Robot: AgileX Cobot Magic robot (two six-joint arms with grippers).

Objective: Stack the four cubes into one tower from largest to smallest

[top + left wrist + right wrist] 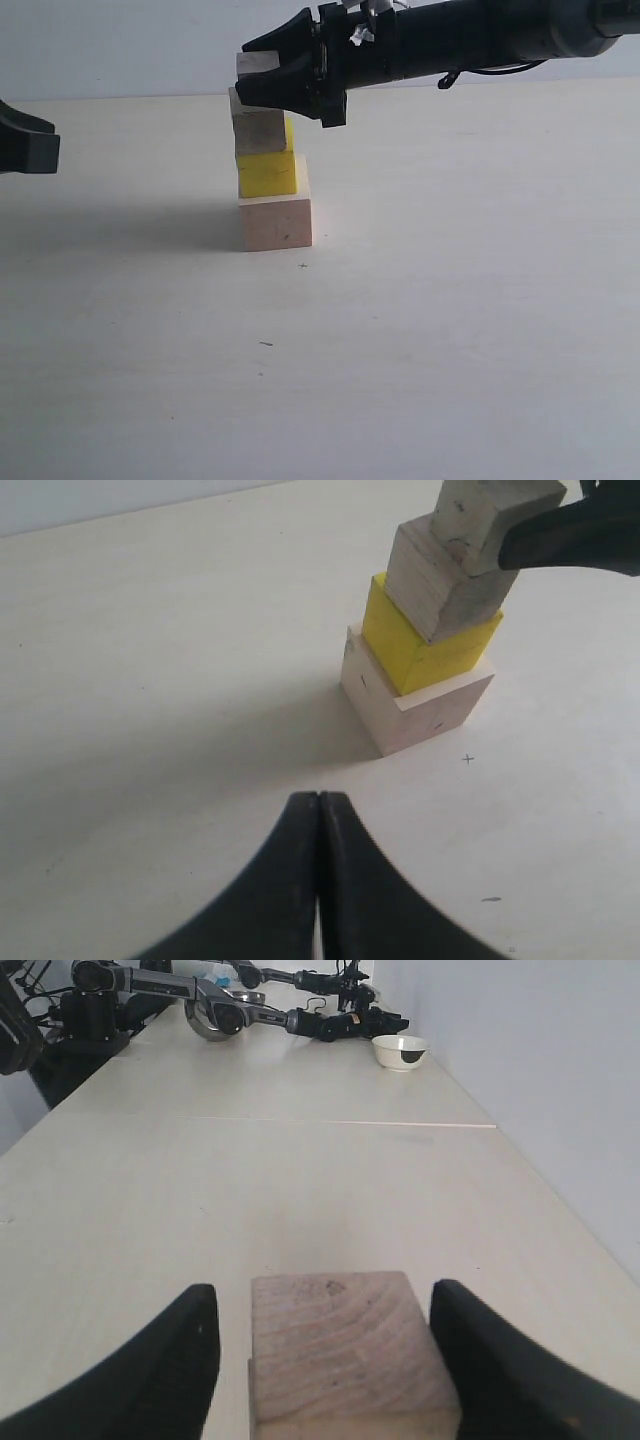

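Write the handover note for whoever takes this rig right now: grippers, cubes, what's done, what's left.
Left gripper: shut, empty, high above the table, back from the tower.
Right gripper: open, its fingers either side of the tiny wood cube, with a gap showing on both sides.
Cubes: the large wood cube is on the table, then the yellow cube, then the medium wood cube, with the tiny one on top. The layers are offset, not centred.
Done: all four appear stacked in size order.
Left: back the right gripper off without brushing the top cube, then check that the tower stands.
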